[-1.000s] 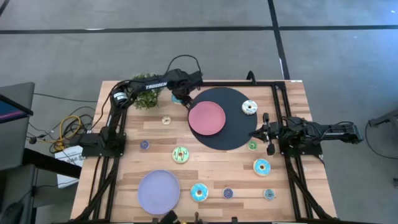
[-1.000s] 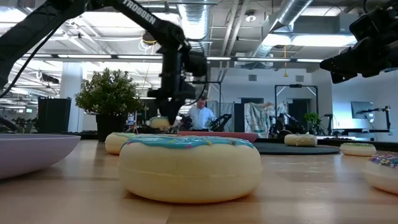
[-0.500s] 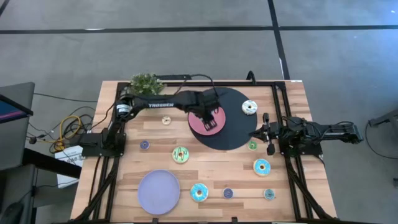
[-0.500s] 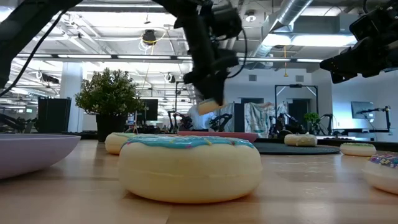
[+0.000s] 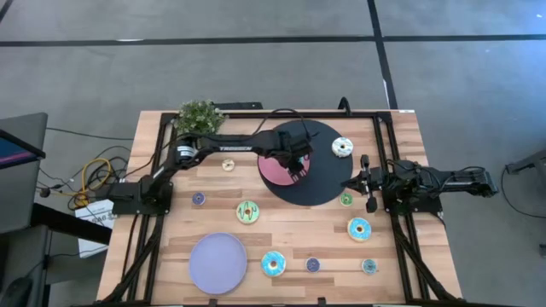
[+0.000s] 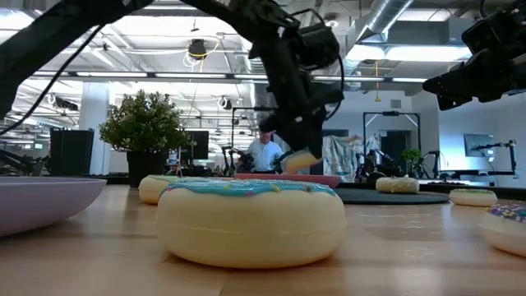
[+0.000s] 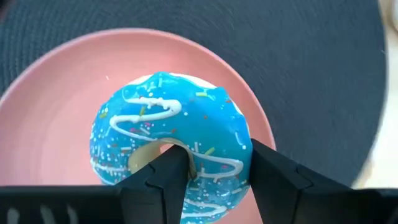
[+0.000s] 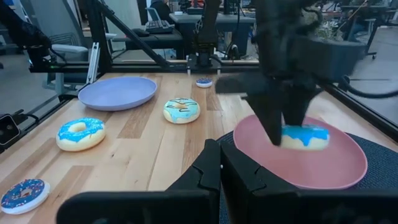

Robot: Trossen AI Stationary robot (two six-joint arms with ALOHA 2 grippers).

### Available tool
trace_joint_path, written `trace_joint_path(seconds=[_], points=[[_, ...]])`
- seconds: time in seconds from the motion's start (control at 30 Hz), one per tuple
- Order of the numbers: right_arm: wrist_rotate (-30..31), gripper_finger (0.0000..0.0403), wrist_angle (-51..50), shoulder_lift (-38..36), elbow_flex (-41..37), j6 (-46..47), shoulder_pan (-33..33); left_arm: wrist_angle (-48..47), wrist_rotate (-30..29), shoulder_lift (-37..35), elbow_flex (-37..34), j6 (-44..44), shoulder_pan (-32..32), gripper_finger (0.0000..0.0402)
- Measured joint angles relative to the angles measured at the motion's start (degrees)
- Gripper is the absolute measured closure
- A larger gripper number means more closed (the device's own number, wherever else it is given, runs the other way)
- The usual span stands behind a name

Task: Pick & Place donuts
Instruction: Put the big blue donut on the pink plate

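We are finding the left gripper (image 7: 208,180) clamped across the blue donut's (image 7: 171,146) ring, holding it just above the pink plate (image 7: 56,118) directly beneath; right gripper (image 5: 368,182) shut, waiting.

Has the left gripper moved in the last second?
Yes. The left gripper, carrying the blue donut, went from beside the plant to over the pink plate.

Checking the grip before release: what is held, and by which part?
Left gripper holds the blue donut by its ring, one of the jaws through the hole.
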Motion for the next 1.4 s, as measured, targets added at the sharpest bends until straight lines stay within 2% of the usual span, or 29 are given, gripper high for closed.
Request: trace_joint_path(seconds=[0.27, 0.7, 0.9, 1.4], points=[[0.0, 0.0403, -0.01, 0.0, 0.0, 0.01, 0.0, -0.86, -0.22, 4.45, 6.62, 0.43, 0.99, 0.0253], [0.0, 0.0403, -0.02, 0.02, 0.0, 0.01, 0.01, -0.35, -0.49, 6.08, 6.59, 0.71, 1.48, 0.0253], [0.0, 0.0403, -0.02, 0.0, 0.0, -0.01, 0.02, -0.54, -3.84, 6.06, 6.62, 0.71, 1.55, 0.0253], [0.0, 0.0403, -0.02, 0.02, -0.02, -0.01, 0.0, -0.51, -3.17, 6.04, 6.62, 3.48, 1.65, 0.0252]])
